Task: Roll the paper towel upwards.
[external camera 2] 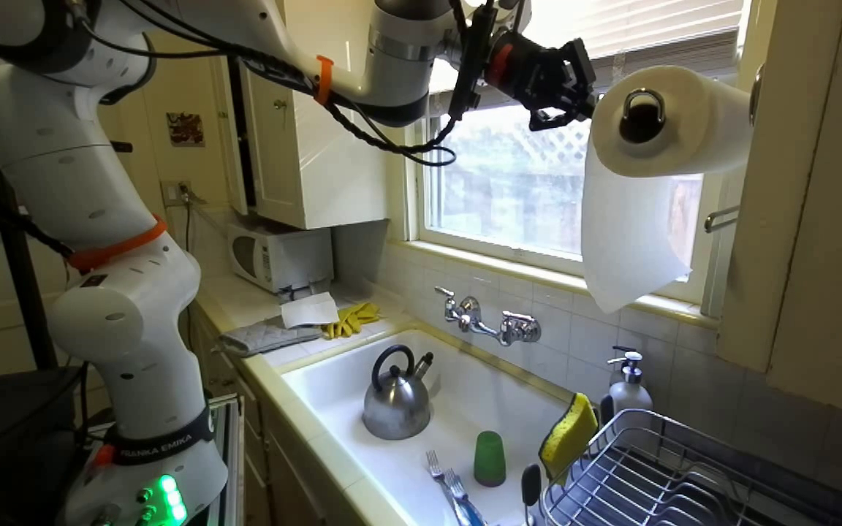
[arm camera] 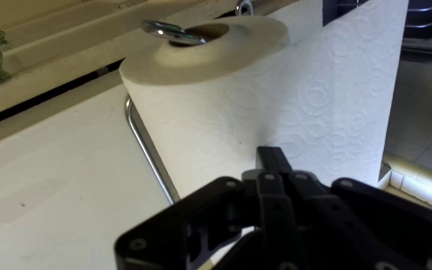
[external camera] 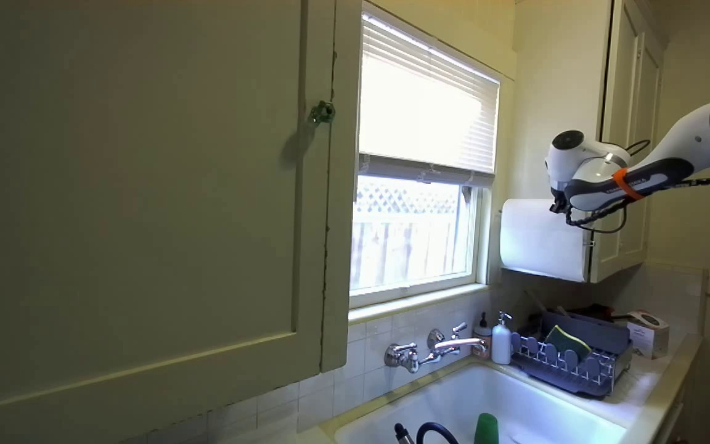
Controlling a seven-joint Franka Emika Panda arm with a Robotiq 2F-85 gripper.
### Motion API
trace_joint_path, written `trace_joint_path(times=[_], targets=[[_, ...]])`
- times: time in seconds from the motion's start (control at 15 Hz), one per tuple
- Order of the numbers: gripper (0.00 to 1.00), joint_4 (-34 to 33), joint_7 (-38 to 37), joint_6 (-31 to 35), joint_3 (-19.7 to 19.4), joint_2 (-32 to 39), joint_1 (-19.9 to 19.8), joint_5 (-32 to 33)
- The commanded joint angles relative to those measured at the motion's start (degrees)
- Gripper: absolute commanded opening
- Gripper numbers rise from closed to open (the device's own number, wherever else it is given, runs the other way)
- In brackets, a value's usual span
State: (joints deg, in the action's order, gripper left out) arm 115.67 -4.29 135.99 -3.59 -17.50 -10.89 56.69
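Clenched tool [arm camera: 272, 157] just beside paper towel roll [arm camera: 208, 108], long axis roughly horizontal, loose sheet [external camera 2: 626, 237] downward.

We see a steel kettle [external camera 2: 396, 409], green tumbler [external camera 2: 490, 459] and two forks [external camera 2: 435, 471] in the white sink [external camera 2: 457, 416]; sponge [external camera 2: 569, 438] tilted at the dish rack [external camera 2: 655, 478]; yellow rubber gloves [external camera 2: 350, 321] beside gray quilted cloth [external camera 2: 267, 337], microwave [external camera 2: 293, 256] near. In both exterior views: chrome faucet [external camera 2: 492, 332] on tiled wall [external camera 2: 582, 343], soap dispenser [external camera 2: 630, 398].

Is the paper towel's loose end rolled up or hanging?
Hanging: in an exterior view, the loose sheet drops below the roll.
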Motion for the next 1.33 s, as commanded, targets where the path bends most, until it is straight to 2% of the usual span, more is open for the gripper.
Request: trace_joint_path(times=[0.0, 1.27], targets=[[0.0, -0.18, -1.94, 2.04, -1.31, 0.66, 0.18, 2.79], [0.0, -4.57, -3.39, 6.23, -4.66, 2.93, -0.92, 4.62]])
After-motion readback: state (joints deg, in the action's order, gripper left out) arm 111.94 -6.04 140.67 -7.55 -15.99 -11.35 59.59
